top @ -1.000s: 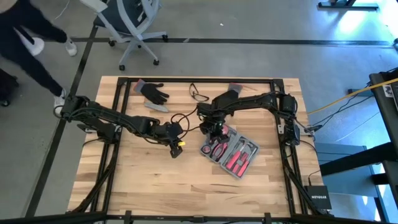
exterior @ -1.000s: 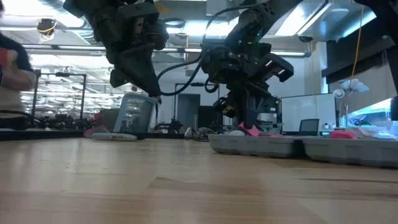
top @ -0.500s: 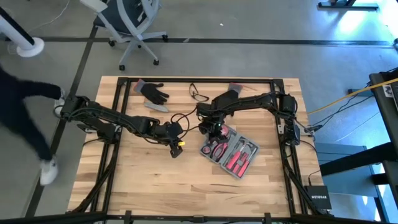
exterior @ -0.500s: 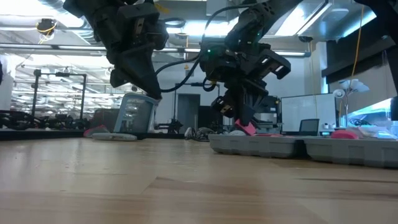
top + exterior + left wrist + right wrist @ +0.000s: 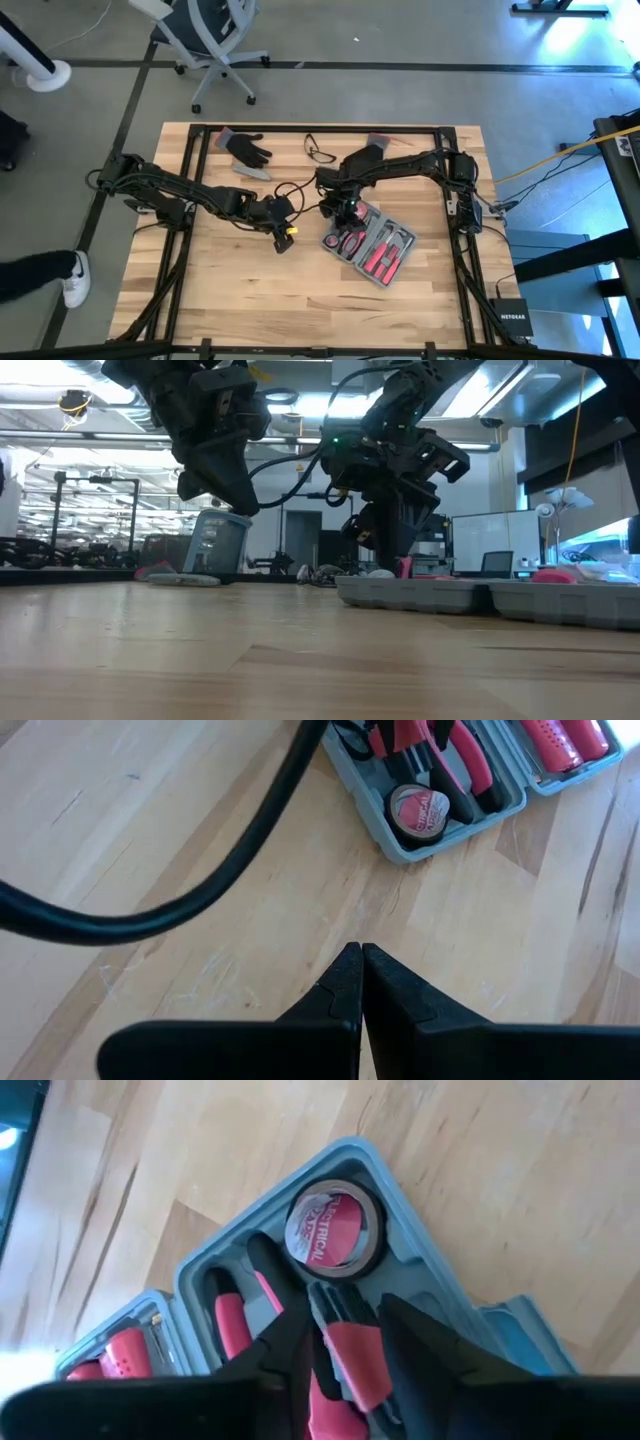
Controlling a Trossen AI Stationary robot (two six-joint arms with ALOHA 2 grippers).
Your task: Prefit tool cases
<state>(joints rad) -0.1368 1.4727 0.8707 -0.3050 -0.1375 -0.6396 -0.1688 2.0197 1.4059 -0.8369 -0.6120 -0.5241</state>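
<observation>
The open tool case (image 5: pixel 369 244) lies on the counter (image 5: pixel 250 290). Over its tape-roll (image 5: pixel 333 1230) end, the right end effector (image 5: pixel 345 1328) straddles a red-handled tool (image 5: pixel 352 1363), fingers narrowly parted. Just beside the case, the left end effector (image 5: pixel 360 982) hovers pinched closed, empty.

blue-grey tool case (image 5: pixel 368 243), red-handled tools (image 5: pixel 378 256), black glove (image 5: pixel 246 148)

Grey concrete floor (image 5: pixel 400 40) all round, a white-and-grey swivel office chair (image 5: pixel 205 40) at eleven o'clock, a person's white-shoed foot (image 5: pixel 75 280) at eight; bright ceiling strip lights (image 5: pixel 480 390) glare overhead.
</observation>
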